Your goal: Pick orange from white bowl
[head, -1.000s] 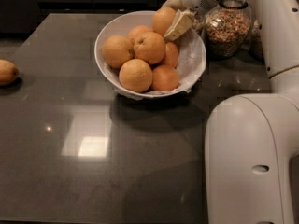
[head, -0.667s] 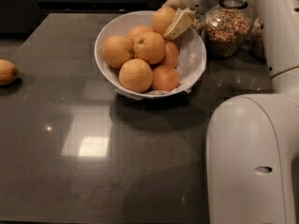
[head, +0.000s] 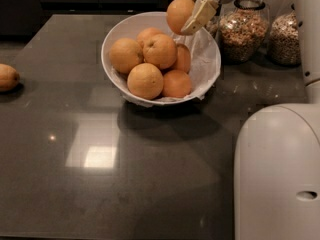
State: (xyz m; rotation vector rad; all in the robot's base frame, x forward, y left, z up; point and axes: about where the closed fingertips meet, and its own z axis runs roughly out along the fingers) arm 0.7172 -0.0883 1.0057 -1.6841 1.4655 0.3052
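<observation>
A: Raised since a second ago: orange [head: 177, 15], now hanging above the far rim of white bowl [head: 111, 43] instead of nestling on the pile.
B: Grip?
A: Clenched on that orange. Gripper [head: 195, 8] at top of view, cream pad flat against the fruit's right side, other finger mostly hidden behind it.
B: Meaning for the task?
A: Pick looks mostly done. Only needs carrying clear of the bowl. Judgement, not something seen.
B: Surroundings, big to small?
A: Dark counter [head: 100, 184] under everything. White robot body [head: 277, 174] filling bottom right, arm [head: 309, 29] up the right edge. Glass jar [head: 243, 29] of grains just behind-right of the bowl, close beside the gripper. Second jar [head: 286, 36] further right. Remaining oranges [head: 145, 80] heaped in the bowl on crinkled paper lining [head: 205, 54]. Lone duller fruit [head: 7, 77] at far left edge, well apart.
B: In the way?
A: Mainly the glass jar, so risk of a knock if swinging right. Rim just below the fruit too, so probably needs more height before coming forward. Loose fruit too far off to matter.
</observation>
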